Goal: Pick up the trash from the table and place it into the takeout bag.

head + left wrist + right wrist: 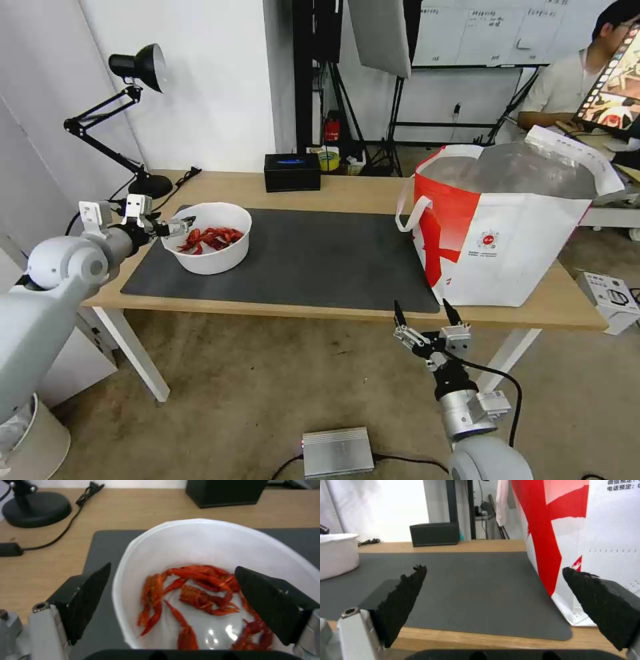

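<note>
Black jaws of the left gripper (173, 605) stand wide astride the near-left rim of the bowl (212, 238) of red shells (200, 600), placed to clamp its wall. It sits at the mat's (313, 257) left end. Just above the surface's (347, 190) front edge, the right gripper (430, 320) waits, jaws wide and empty, near the bag (513, 220) at the right end.
</note>
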Available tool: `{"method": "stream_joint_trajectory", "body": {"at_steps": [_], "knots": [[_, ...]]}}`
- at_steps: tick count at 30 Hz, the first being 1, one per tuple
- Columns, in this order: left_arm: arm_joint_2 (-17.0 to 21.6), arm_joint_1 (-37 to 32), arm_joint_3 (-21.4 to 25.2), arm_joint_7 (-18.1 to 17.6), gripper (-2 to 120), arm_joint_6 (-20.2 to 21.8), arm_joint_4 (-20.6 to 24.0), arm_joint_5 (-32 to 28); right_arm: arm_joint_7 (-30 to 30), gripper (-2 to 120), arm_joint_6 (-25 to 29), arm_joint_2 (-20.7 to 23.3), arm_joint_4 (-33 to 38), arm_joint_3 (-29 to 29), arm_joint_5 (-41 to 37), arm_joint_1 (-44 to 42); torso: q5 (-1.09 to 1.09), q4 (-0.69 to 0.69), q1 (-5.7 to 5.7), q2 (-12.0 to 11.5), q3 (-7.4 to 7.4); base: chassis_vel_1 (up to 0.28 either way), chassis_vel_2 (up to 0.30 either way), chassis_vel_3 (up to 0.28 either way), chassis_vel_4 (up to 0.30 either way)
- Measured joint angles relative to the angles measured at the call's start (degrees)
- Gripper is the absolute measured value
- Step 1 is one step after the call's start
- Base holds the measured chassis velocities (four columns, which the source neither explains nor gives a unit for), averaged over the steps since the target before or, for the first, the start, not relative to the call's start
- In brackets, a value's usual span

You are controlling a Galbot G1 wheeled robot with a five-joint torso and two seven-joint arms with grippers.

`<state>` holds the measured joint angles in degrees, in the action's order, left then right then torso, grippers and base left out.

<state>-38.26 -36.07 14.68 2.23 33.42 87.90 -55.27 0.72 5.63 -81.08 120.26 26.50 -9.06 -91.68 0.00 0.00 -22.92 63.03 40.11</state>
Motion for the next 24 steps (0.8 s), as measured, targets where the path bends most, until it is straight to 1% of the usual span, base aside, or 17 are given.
{"method": "stream_joint_trajectory", "body": {"at_steps": [1,4,9,14,17,24], "knots": [[0.0,0.0,0.0,0.0,100,0.0,0.0,0.0,0.0,100,0.0,0.0,0.0,0.0,0.0,0.0,0.0,0.0,0.0,0.0,0.0,0.0,0.0,0.0,0.0],[0.5,1.4,-0.9,-0.1,100,1.7,-1.6,0.0,0.0,100,0.0,0.0,0.0,0.0,0.0,0.0,0.0,0.0,0.0,0.0,0.0,0.0,0.0,0.0,0.0],[0.6,1.7,-1.3,0.0,100,2.7,-3.3,0.0,0.0,100,0.0,0.0,0.0,0.0,0.0,0.0,0.0,0.0,0.0,0.0,0.0,0.0,0.0,0.0,0.0],[0.3,1.6,-1.3,0.3,100,3.0,-4.3,0.1,0.0,100,0.0,0.0,0.0,0.0,0.0,0.0,0.0,0.0,0.0,0.0,0.0,0.0,0.0,0.0,0.0],[0.1,1.1,-1.4,1.7,100,3.1,-5.5,0.9,0.0,100,0.0,0.0,0.0,0.0,0.0,0.0,0.0,0.0,0.0,0.0,0.0,0.0,0.0,0.0,0.0],[0.0,0.0,-1.1,2.8,100,3.1,-6.3,1.6,0.0,100,0.0,0.0,0.0,0.0,0.0,0.0,0.0,0.0,0.0,0.0,0.0,0.0,0.0,0.0,0.0]]}}
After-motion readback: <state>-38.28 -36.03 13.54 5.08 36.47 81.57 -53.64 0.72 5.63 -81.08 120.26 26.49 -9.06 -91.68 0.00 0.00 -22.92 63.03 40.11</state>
